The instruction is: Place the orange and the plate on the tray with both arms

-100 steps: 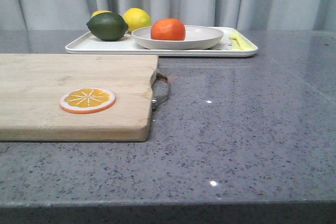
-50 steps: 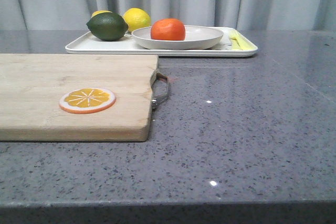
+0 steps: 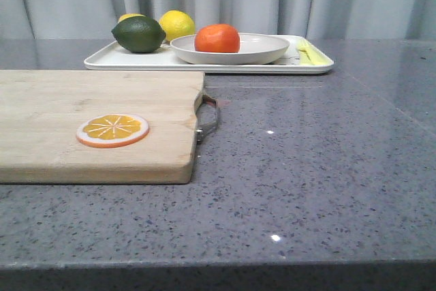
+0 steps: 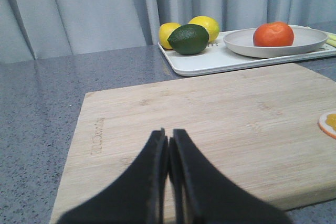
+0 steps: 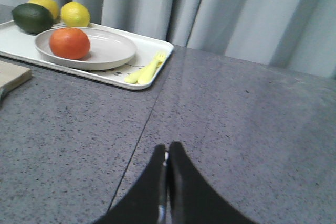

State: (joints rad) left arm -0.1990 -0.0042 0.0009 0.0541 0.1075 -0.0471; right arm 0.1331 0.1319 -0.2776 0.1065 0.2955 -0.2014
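Wrist views: left claw [image 4: 168,139] and right claw [image 5: 167,150] both pressed together, empty, low over surfaces.

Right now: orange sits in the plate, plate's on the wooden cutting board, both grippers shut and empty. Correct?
One thing is off. The plate is on the white tray, not on the wooden cutting board; the front view shows it. The rest holds: the orange sits in the plate, and the left gripper and right gripper are both shut and empty.
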